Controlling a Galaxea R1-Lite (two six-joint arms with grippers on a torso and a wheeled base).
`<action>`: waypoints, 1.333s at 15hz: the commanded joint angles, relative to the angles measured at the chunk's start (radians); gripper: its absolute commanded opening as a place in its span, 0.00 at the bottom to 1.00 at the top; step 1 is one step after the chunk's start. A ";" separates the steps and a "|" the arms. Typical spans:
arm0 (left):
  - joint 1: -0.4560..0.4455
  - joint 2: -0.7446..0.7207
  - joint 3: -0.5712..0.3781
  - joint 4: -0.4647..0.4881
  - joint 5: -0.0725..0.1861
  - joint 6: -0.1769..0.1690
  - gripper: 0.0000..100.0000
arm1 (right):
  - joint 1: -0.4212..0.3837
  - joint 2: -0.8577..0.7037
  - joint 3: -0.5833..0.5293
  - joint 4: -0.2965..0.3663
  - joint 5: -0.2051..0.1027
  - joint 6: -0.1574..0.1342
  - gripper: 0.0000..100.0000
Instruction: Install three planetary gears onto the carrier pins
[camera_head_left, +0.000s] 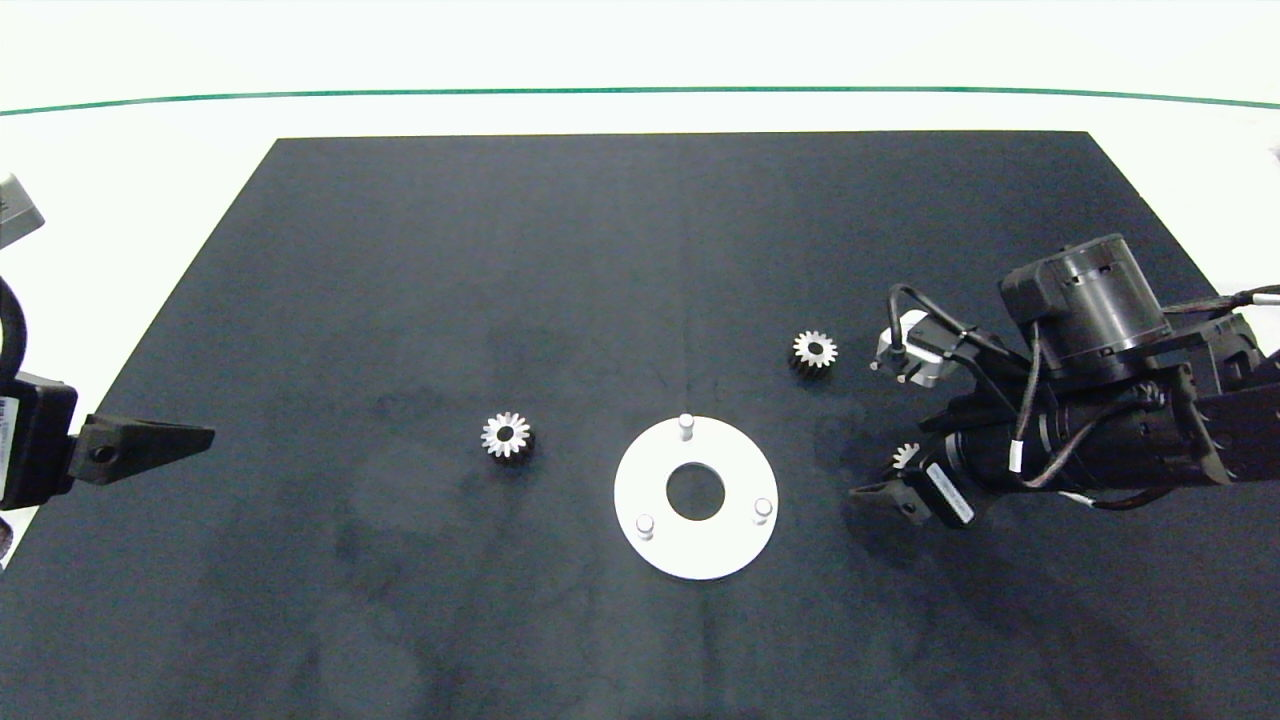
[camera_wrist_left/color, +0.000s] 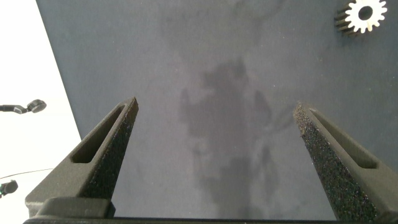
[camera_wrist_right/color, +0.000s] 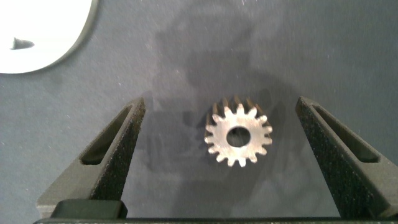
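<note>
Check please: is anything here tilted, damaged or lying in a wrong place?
Nothing stands out. The three planetary gears lie flat on the black mat, none on the carrier pins yet. The white disc lies flat. The right gripper is open around one gear; the left gripper waits open at the mat's left edge.

Lighting: bright, even, from overhead. White table (camera_head_left: 640, 60) beyond the black mat (camera_head_left: 400, 250) washed out to near-featureless glare. Mat matte, with faint mottled smudges. Shadows: soft and short beside each gear (camera_head_left: 506, 436) and beneath the right arm. Distortion: green line (camera_head_left: 640, 92) bows near the head view's top edge. Focus: sharp on the gear in the right wrist view.
</note>
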 joint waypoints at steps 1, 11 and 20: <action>0.000 -0.004 0.000 0.004 0.001 0.001 1.00 | -0.024 -0.001 0.006 0.000 -0.001 -0.002 1.00; 0.001 -0.004 0.000 0.004 0.001 0.001 1.00 | -0.050 0.004 0.009 0.001 0.000 0.000 0.99; 0.001 -0.009 -0.001 0.004 0.001 0.001 1.00 | -0.047 -0.002 0.034 0.000 0.000 0.000 0.79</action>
